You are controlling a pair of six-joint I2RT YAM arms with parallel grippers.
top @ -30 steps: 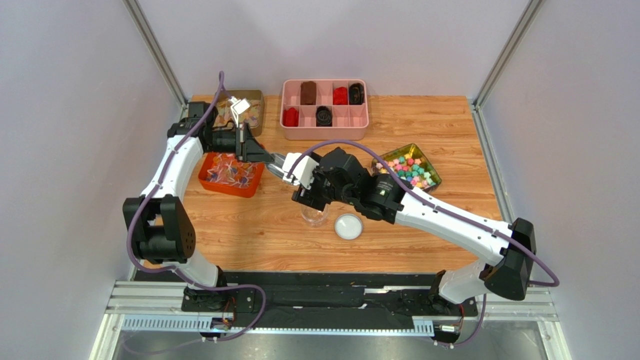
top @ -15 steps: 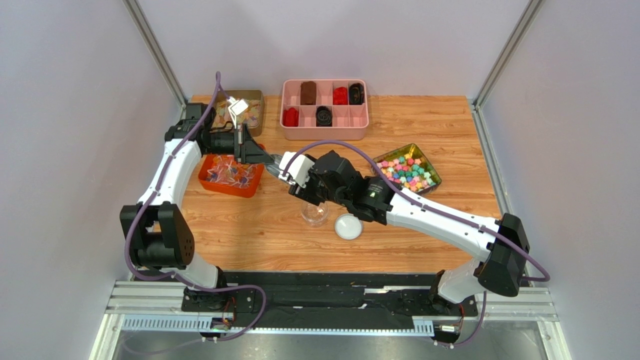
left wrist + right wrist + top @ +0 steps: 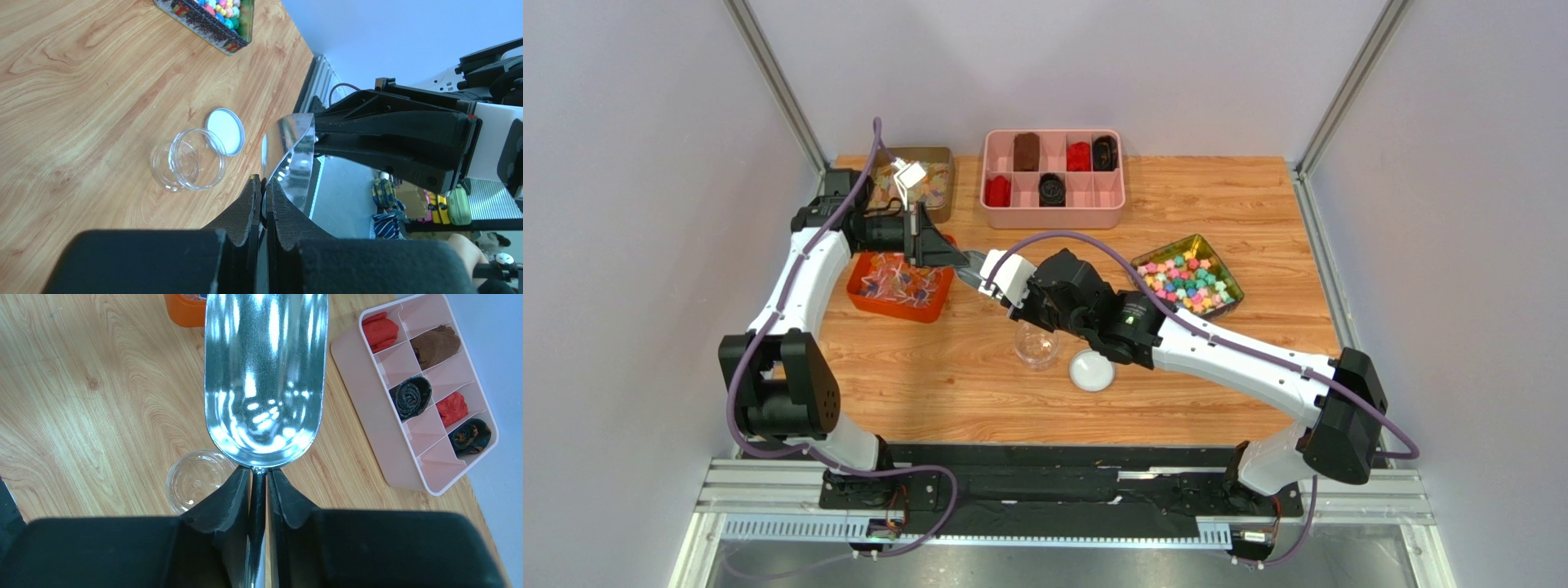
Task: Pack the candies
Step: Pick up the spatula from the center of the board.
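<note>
Shiny candies [image 3: 891,281], apparently in orange tray [image 3: 892,311]

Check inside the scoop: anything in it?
Nothing visible: the scoop shows only bare, shiny metal across its bowl. Its front end runs off the right wrist view, so that part is unseen.

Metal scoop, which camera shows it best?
Right wrist: the scoop fills the frame from above, its bowl visibly empty. Left wrist shows it nearly edge-on; the top external view shows only a small sliver.

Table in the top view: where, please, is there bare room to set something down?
Bare wood: near-left, between orange tray and front edge; back-right, beside pink box, behind green tin. Crowded mid-table around jar, lid and held scoop.
</note>
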